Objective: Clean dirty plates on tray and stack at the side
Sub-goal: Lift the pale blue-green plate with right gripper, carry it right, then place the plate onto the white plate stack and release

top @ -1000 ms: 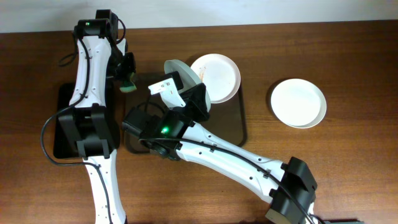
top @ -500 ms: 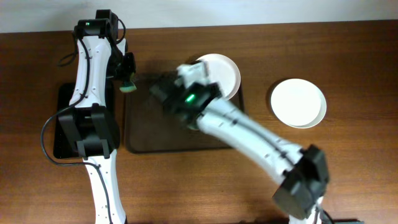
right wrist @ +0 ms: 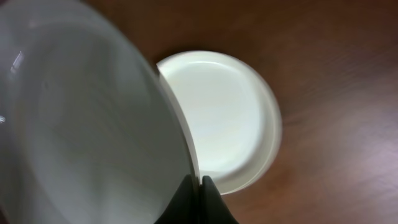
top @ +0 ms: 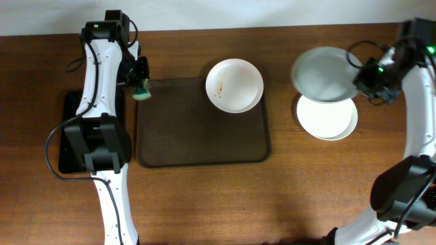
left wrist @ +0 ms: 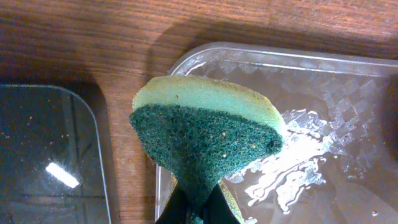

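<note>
Swinging away from the brown tray (top: 197, 139), the right arm has crossed to the far right of the table (top: 286, 204) within the last second, taking the bluish plate (top: 321, 73) with it. That plate now hangs tilted, partly overlapping the white plate (top: 328, 121) that lies on the wood. The right gripper (top: 357, 82) pinches its rim on the right-hand side; in the wrist view the 2 fingertips are pressed on the thin edge (right wrist: 196, 186), with the white plate (right wrist: 224, 118) beyond it.

Risk, as I judge it: the grip is on 1 narrow bit of rim, so the plate could pivot or slip. Released while tilted or off-centre, it could clatter, land askew, or push the lower plate aside.

The right forearm reaches up the table's right edge, wrist turned inward toward the stack. The left arm is stretched forward, and its left gripper (top: 141, 83) is clamped on a green-and-yellow sponge (left wrist: 205, 124) above the brown tray's far-left corner, beside the black tray (left wrist: 50, 155). 1 smudged plate (top: 235, 85) sits at the tray's top-right corner.
</note>
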`<state>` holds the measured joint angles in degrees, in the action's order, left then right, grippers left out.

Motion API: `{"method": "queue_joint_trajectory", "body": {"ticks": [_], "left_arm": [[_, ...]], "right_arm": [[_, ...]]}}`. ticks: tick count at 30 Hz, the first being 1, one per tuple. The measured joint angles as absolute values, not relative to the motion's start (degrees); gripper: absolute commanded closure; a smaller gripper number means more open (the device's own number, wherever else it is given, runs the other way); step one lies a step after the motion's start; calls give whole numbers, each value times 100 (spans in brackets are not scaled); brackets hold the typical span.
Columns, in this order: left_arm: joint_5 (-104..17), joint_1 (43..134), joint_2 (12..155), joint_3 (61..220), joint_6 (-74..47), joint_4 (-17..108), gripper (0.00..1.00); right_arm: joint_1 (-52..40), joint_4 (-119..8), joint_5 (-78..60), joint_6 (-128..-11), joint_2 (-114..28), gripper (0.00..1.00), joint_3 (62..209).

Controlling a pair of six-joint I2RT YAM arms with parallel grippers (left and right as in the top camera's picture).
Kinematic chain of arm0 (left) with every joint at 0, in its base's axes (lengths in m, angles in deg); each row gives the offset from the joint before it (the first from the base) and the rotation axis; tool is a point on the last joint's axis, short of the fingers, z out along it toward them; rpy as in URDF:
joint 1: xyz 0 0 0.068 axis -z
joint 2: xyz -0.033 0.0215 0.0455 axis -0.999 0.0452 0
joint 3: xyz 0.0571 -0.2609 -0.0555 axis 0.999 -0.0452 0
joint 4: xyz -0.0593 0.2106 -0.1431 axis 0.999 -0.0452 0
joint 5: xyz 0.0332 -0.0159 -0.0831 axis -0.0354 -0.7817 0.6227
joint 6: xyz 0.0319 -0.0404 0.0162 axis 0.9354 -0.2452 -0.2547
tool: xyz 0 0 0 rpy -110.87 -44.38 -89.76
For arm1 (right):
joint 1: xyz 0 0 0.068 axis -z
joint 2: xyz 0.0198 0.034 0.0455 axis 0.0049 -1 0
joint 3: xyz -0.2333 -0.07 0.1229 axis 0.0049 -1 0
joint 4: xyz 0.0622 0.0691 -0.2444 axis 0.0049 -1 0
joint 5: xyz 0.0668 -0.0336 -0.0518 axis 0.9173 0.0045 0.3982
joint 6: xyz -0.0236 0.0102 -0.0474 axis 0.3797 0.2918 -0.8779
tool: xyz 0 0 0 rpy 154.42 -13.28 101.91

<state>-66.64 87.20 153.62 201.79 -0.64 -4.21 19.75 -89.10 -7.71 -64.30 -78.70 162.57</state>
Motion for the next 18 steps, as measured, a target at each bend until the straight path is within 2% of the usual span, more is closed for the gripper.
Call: {"method": "queue_joint_trajectory", "body": {"ticks": [9,11,12,18], "left_arm": [[-6647,8858,15412,20179,-64,-301,99],[-6647,8858,15423,20179,-64,-294,99],[-6647,8858,15423,20179,-64,-299,99],[-6647,8858,15423,20179,-64,-297,99]], "right_arm": [[2302,-6537,-972,-6367,-7855,95,13560],[2302,-6093,-969,-6349,-7850,87,13223],[2302,-5936,-974,-6342,-7848,76,13101],[2302,-6102,-967,-6305,-7848,76,12922]]}}
